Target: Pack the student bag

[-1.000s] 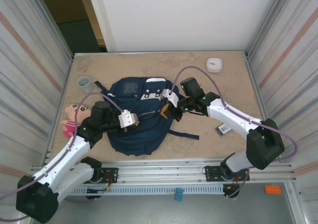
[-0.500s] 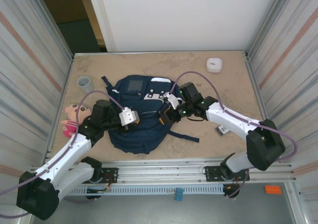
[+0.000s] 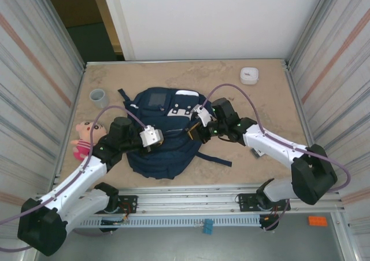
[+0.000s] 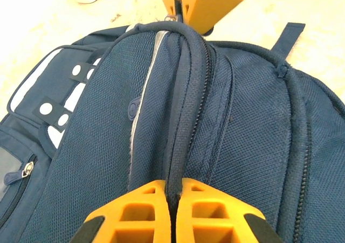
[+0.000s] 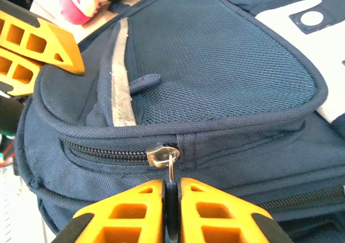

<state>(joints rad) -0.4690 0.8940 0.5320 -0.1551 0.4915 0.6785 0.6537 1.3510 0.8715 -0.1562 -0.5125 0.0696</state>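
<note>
**Right fingers** (image 5: 161, 192): slightly apart and still closing, clamping the metal zipper pull (image 5: 170, 170) between the tips. Directly ahead of the tips, the pull hangs from the slider (image 5: 160, 155), which sits on a zip line running across the student bag (image 5: 215, 65). Beyond the slider, the front pocket rises in a rounded panel. A pale stripe (image 5: 121, 76) runs down it to the left of the fingers, and a white-grey patch (image 5: 302, 22) lies farther ahead on the right.

**Left fingers** (image 4: 164, 192): closed, pinching a raised ridge of the bag's navy fabric with its zip seam (image 4: 186, 108). The ridge runs straight ahead from the tips to the right fingers, which face them from the opposite end. The two sets of fingers are near each other but apart.

**Bag position:** the bag lies flat on the surface (image 3: 231, 87), directly under and between both sets of fingers. Its patched top end lies on their far side, and a dark strap (image 3: 215, 157) trails out on the near side of the right fingers.

**Surrounding items:**
- A pink doll (image 3: 84, 136) lies behind the left fingers, past the left arm.
- A grey cup (image 3: 98, 97) stands farther out on the same side.
- A small white container (image 3: 250, 74) sits well apart from the right fingers, toward the far right corner.
</note>
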